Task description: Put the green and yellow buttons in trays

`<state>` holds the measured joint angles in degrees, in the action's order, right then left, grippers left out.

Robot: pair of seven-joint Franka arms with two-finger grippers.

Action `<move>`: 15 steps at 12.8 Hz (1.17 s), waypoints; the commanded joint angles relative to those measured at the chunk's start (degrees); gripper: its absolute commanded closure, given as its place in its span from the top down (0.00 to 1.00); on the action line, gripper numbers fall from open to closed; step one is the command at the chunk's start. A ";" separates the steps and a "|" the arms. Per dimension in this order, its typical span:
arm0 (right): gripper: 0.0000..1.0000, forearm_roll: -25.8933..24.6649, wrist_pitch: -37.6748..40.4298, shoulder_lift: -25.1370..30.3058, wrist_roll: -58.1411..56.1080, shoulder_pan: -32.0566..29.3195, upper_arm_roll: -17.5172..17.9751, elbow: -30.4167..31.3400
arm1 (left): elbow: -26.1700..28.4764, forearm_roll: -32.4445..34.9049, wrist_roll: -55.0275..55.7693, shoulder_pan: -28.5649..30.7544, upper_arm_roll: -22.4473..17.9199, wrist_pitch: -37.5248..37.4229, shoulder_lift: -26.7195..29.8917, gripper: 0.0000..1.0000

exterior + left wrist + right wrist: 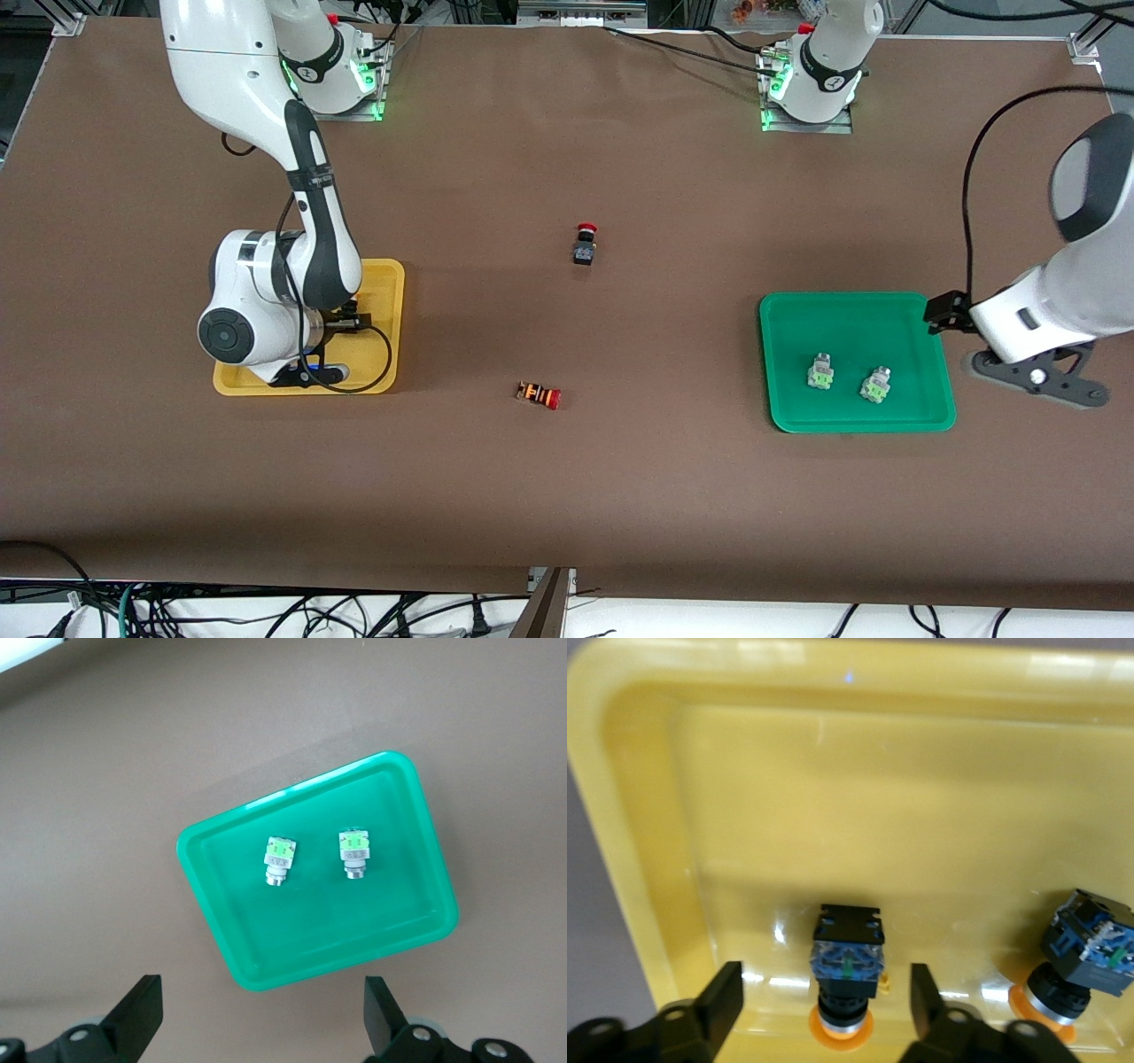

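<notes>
The yellow tray [383, 276] lies toward the right arm's end of the table. My right gripper [824, 997] hangs low in it, open. A black-bodied yellow button [848, 974] lies on its side on the tray floor [833, 771] between the fingers, with a gap on each side. A second yellow button [1081, 966] sits beside it. The green tray [855, 301] lies toward the left arm's end and holds two green buttons [821, 370] [875, 384], side by side. My left gripper [261, 1014] is open and empty above bare table just off the tray's rim [337, 943].
A black button with a red cap [585, 244] stands mid-table. A red-capped button with an orange-striped body [539, 394] lies nearer the front camera. The right arm's wrist [257, 310] covers much of the yellow tray in the front view.
</notes>
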<state>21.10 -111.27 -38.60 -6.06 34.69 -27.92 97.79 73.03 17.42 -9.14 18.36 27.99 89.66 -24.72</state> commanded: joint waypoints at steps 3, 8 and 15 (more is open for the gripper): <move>0.99 -16.21 0.18 5.01 11.56 -18.46 22.67 -0.58 | 6.46 -16.13 14.15 -15.60 -20.63 -0.90 13.59 1.00; 1.00 -21.62 8.59 17.30 13.62 -27.91 30.46 0.21 | 21.02 -17.25 13.81 -18.54 -27.73 8.35 24.99 1.00; 1.00 -27.14 23.45 37.35 12.05 -34.60 34.60 -0.04 | 19.43 -17.07 7.05 -18.19 -27.73 3.86 24.54 1.00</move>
<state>-2.86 -90.13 -4.76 6.60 1.44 4.44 97.09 93.08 -0.25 1.74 -0.05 0.30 94.34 -0.48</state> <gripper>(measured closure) 0.000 0.000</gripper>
